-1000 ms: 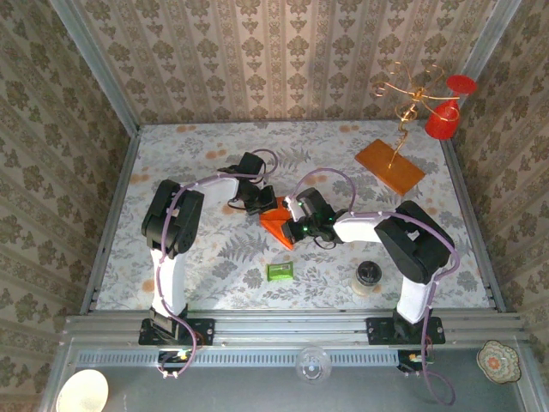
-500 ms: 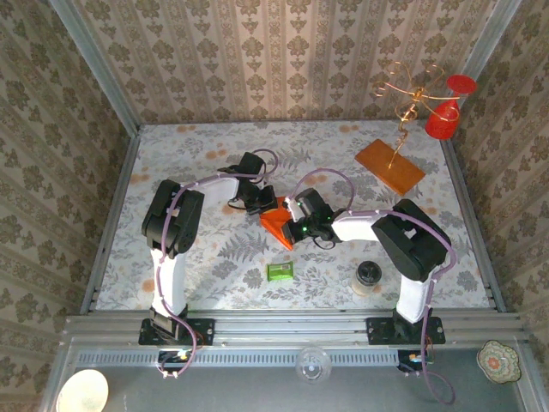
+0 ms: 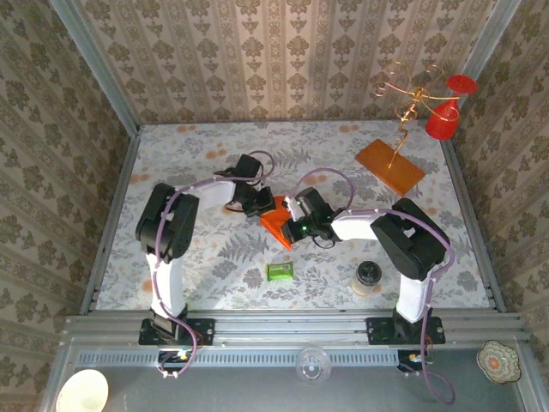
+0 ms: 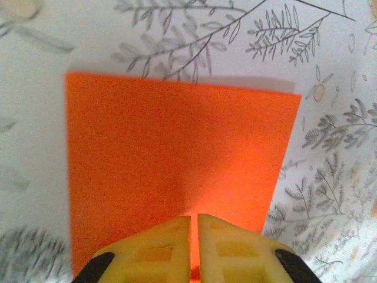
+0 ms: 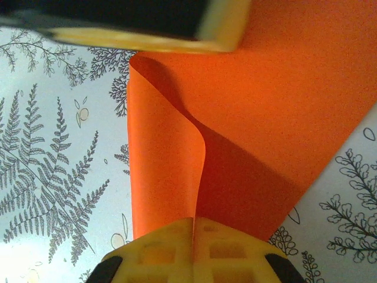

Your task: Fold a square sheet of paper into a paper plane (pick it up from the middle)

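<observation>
Left gripper is slightly open over the paper and right gripper pinches it, beyond the packet. Risk: pulls tear it or skew the crease.

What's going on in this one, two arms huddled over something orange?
Both arms are working on the square sheet of paper in the middle of the table. The left gripper has its fingers slightly apart over one part, where the sheet lies flat. The right gripper has its fingers shut on another part, lifted so that it curls over the rest. There is no pointed plane shape yet.
</observation>
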Robot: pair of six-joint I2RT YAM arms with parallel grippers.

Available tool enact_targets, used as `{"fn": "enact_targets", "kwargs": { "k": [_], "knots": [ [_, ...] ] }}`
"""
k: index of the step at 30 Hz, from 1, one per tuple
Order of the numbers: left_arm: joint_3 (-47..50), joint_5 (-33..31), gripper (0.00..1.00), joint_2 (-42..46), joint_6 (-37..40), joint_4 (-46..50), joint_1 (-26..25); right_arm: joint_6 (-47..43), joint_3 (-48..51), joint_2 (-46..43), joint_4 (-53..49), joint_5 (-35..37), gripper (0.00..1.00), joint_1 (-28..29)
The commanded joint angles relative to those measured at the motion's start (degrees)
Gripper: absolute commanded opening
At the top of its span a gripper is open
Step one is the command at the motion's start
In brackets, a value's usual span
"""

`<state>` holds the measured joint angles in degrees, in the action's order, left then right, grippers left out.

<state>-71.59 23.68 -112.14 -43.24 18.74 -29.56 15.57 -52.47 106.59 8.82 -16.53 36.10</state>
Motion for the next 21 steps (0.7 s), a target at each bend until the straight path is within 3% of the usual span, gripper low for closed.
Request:
{"fn": "enact_targets", "kwargs": {
  "k": [1, 10, 17, 21],
  "knots": [
    [4.5, -1.8, 0.15, 6.7, -4.9, -4.0, 1.4, 1.2, -0.2, 1.4, -1.2, -0.7, 0.01, -0.5],
    [15.1, -4.2, 0.21, 17.0, -12.4, -8.7, -0.3, 1.6, -0.8, 2.0, -1.2, -2.0, 0.01, -0.6],
    [18.3, -5.3, 0.21, 16.3, -18.5, -13.0, -4.6, 1.7, -0.8, 2.0, -0.6, -3.2, 0.02, -0.7],
    [17.7, -5.8, 0.16, 14.2, -19.2, -13.8, -5.5, 1.6, -0.8, 1.9, -0.3, -4.0, 0.02, -0.9]
  ]
}}
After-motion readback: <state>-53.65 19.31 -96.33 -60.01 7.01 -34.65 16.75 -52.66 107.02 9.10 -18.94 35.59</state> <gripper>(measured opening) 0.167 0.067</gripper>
